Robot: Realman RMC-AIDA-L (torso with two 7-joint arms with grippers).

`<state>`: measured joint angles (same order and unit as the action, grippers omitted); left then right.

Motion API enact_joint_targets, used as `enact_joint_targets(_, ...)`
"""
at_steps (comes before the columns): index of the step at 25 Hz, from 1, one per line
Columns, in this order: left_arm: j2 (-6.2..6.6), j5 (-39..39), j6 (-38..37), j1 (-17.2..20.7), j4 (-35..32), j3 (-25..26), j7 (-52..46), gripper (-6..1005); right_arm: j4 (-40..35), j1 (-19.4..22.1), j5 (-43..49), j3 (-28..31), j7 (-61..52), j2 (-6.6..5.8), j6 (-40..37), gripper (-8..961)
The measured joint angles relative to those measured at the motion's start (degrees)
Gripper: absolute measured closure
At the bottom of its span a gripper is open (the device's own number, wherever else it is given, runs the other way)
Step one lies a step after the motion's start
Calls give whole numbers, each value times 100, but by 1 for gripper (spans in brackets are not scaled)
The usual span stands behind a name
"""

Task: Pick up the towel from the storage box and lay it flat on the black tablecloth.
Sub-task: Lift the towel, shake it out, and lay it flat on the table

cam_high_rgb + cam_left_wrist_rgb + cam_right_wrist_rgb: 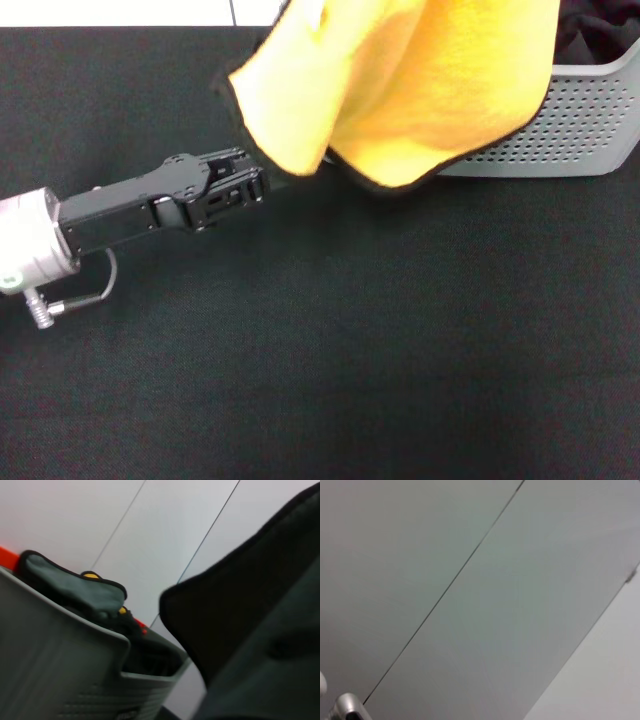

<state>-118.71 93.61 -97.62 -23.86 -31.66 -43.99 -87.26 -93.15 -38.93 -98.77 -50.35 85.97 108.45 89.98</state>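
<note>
My left gripper (262,182) reaches out low over the black tablecloth (330,350), its tip right at the lower edge of the towel (400,90). The towel hangs in the air, yellow side toward my head, draped in front of the storage box (575,130) and hiding much of its wall. I cannot tell whether my left jaws are open or closed, since the cloth covers them. Dark fabric (600,35) sits inside the box. My left wrist sees the towel's grey side close up and more trimmed cloth (75,587) in the box. My right gripper is out of sight; its wrist sees only a pale panelled wall (480,580). The tablecloth covers the surface.
</note>
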Motion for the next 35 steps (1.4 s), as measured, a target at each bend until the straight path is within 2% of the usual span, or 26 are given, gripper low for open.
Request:
enact_joint_targets(3,53,12,-387,46,-20,-1,-62,650,-7,-108,2,-1,-6,-165,135,924)
enact_joint_targets(5,148,2,-710,85,-20,4,-38,648,-9,-130,9,-1,-8,-240,202,923)
enact_joint_targets(8,288,-210,-1226,188,-19,18,82,648,-46,-110,13,31,-9,-278,226,922)
enact_joint_targets(11,375,-417,-1725,229,-35,1,182,648,-82,-76,26,56,-7,-301,280,920)
enact_joint_targets(17,406,-529,-1871,57,-32,-62,195,648,-97,-49,37,60,9,-330,643,918)
enact_joint_targets(22,307,-541,-1882,-264,9,-245,154,648,-104,79,37,-24,120,-246,937,916)
enact_joint_targets(26,247,-630,-1886,-601,14,-597,129,648,-157,193,58,-139,170,-216,981,914)
enact_joint_targets(29,247,-921,-1890,-756,-24,-991,46,648,-207,239,225,-243,192,-185,985,913)
enact_joint_targets(32,295,-1472,-1896,-823,-122,-1689,-8,649,-245,300,536,-269,255,-56,978,912)
enact_joint_targets(35,349,-1839,-1898,-817,-160,-2278,15,649,-251,323,854,-243,356,143,939,911)
